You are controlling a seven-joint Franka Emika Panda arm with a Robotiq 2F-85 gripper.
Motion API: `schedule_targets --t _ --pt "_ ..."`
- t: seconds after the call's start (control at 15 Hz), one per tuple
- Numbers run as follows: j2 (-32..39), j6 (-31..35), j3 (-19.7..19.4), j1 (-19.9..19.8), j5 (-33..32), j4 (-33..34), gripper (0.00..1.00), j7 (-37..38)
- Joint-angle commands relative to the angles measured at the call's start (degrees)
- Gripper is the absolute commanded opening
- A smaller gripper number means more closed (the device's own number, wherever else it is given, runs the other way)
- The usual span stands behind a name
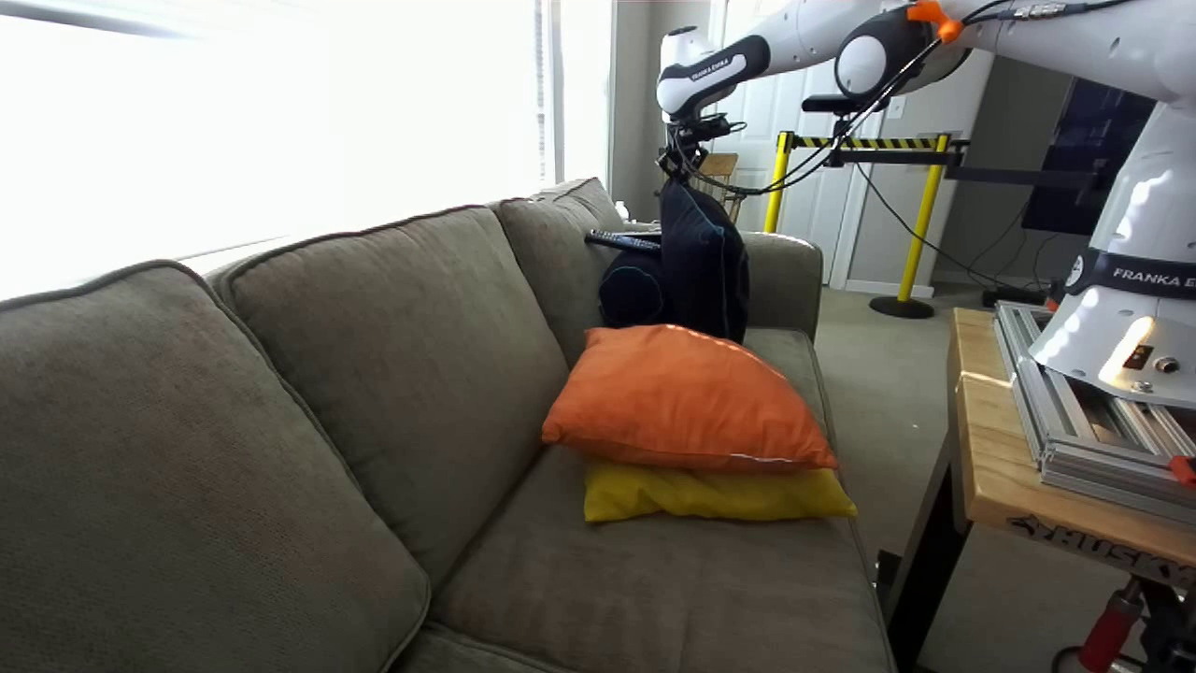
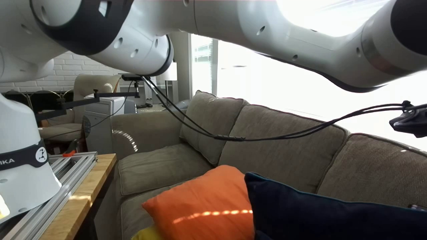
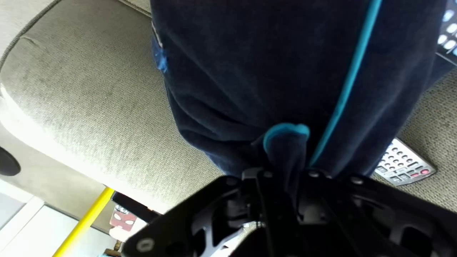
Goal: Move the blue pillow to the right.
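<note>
We find the gripper (image 3: 288, 179) clamped on the top corner of the blue pillow (image 1: 701, 266)

On the left in an exterior view, we see the couch (image 1: 346, 355) beneath a bright window (image 1: 280, 121). At the middle, a remote (image 1: 623, 241) shows at the top of a round dark cushion (image 1: 631, 292). Just right of that, the blue pillow stands upright at the far end of the couch, near the armrest (image 1: 790, 280). The gripper pinches it from above; in the wrist view we see the corner bunched between the fingers (image 3: 316, 194). The orange pillow (image 1: 682, 397) partly hides the lower edge, so we cannot tell whether the blue pillow rests on the couch. Nearer to us, the orange pillow lies on the yellow pillow (image 1: 715, 493). Farther right we make out a yellow post (image 1: 919, 234), then the wooden table (image 1: 990, 458), where the white robot arm (image 1: 1140, 224) stands on metal rails (image 1: 1103, 467).
</note>
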Motion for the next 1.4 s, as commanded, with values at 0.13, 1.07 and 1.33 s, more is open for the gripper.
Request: schedule_targets --t 0.13,1.07,1.33 --pt "-3.08 -9.92 1.91 -0.26 1.61 -2.51 0.03 -3.38" --pt "-6.43 -49.42 2.65 -5.28 4.52 5.51 0.03 0.05" --pt "-7.08 -50.52 3.06 -6.44 5.55 5.93 0.03 0.65"
